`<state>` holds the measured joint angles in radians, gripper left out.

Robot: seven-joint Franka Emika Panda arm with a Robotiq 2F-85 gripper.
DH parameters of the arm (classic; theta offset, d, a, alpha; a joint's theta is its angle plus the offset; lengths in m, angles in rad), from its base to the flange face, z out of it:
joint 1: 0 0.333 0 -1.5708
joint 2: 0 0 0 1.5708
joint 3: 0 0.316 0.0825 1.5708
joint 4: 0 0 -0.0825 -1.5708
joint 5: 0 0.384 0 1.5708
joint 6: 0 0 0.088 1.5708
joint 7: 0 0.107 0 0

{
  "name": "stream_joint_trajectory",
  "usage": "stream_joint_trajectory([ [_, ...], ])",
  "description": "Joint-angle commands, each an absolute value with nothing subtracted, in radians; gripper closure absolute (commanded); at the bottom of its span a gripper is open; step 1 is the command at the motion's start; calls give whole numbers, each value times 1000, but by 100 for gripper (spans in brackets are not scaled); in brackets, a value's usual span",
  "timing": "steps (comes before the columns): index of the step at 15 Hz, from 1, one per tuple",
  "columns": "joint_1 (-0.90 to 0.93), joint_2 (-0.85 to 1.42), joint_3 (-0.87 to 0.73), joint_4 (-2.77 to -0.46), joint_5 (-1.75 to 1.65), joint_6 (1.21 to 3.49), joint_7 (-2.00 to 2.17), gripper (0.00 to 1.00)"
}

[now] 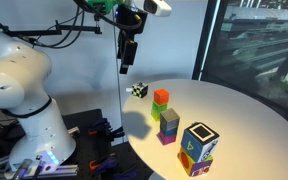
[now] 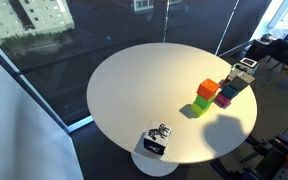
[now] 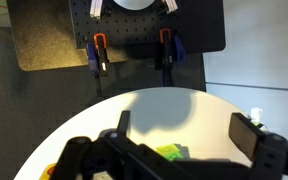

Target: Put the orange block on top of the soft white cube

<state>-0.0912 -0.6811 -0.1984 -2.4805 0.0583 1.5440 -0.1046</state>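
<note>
The orange block (image 1: 161,97) (image 2: 208,89) appears to sit on top of a small green block (image 1: 160,111) (image 2: 202,104) near the middle of the round white table (image 1: 234,110) (image 2: 134,90). The soft multicoloured cube (image 1: 198,147) (image 2: 242,72), the largest one, with a dark-framed white face, stands near the table edge. My gripper (image 1: 127,68) (image 3: 184,135) is open and empty. It hangs high above the table, well away from the orange block. The wrist view shows the green block (image 3: 169,152) below the jaws.
A grey-and-purple block (image 1: 169,126) (image 2: 227,93) stands between the green block and the big cube. A tiny black-and-white patterned cube (image 1: 138,90) (image 2: 157,140) lies apart, roughly under the gripper. Clamps and a dark pegboard (image 3: 134,40) lie beyond the table edge.
</note>
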Motion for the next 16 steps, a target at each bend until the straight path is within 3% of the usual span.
stream_joint_trajectory([
  [1, -95, -656, -156, -2477, 60, 1614, -94, 0],
  [16, -40, -379, 9, -2447, 49, 2037, 69, 0],
])
